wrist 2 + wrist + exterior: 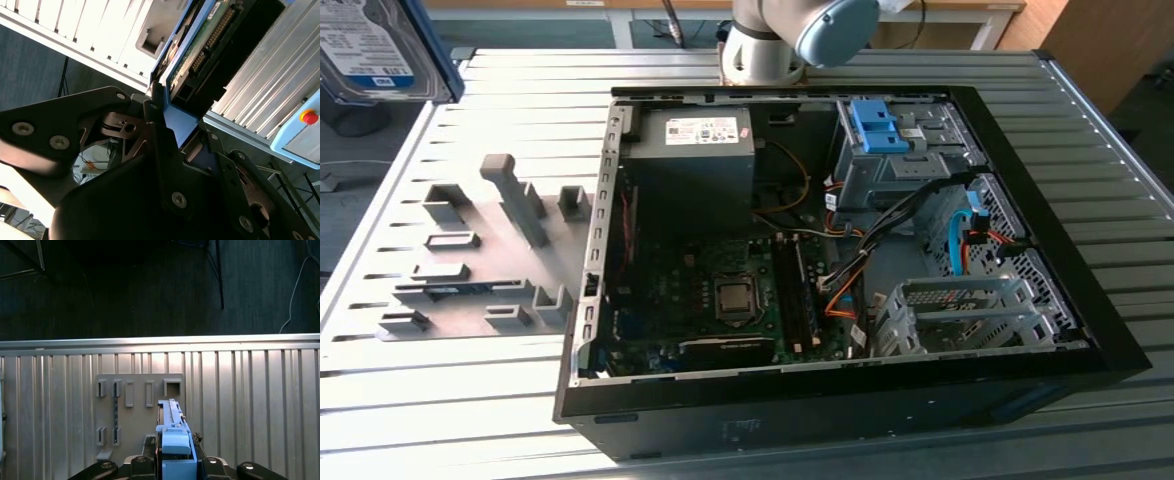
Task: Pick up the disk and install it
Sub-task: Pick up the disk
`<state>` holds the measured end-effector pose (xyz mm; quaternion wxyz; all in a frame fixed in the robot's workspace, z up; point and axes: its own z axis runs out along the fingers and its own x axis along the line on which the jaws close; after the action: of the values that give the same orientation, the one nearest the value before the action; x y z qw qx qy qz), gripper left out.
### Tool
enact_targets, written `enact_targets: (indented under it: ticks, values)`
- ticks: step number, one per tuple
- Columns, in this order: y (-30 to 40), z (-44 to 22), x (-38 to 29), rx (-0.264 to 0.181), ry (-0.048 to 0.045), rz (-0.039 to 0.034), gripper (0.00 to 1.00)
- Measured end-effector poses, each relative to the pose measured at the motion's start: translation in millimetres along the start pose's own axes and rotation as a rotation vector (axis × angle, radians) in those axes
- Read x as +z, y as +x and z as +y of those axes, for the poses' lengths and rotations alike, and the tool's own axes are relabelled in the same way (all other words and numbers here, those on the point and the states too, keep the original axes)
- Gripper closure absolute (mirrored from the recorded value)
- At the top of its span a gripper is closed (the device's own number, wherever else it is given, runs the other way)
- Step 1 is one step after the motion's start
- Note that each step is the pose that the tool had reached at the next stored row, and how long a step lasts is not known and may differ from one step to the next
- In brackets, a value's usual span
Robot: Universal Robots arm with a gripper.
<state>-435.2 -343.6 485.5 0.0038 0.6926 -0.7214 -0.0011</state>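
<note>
While the open computer case [787,425] lies on its side on the ribbed metal counter [1087,140], the disk [374,45] is well apart from it, off to the exterior view's left of the case and looming large in that view, with its white-and-blue label turned to the camera and its blue carrier frame along one edge. The end effector [175,127] is clenched on the disk: in the second wrist view its dark fingers [154,112] press on the blue carrier from both sides, and past them the disk's green circuit board [197,47] with its row of connector pins is tilted across the picture. In the first wrist view the blue carrier edge [175,447] stands up between the finger bases, and beyond it is a grey fixture plate [135,415] with several slots and blocks. In the exterior view this plate [480,260] lies flat on the counter just beside the case, on the exterior view's left of it. Inside the case, a grey power-supply box [694,160] with a white sticker sits at the far wall, a blue plastic bracket [878,125] sits in the far corner on the exterior view's right, a silver drive cage [961,310] sits at the near corner on that same side, and the motherboard [720,290] covers the floor between them. The arm [787,35] rises just beyond the case's far wall.
</note>
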Motion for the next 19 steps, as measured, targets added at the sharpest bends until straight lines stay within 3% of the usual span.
enact_targets:
  ticks: [5,19]
  values:
    - [3.6,-3.4,0.1,0.0,0.0002,0.0015,0.63]
    - [3.2,-21.1,-0.1,0.0,0.0001,0.0015,0.63]
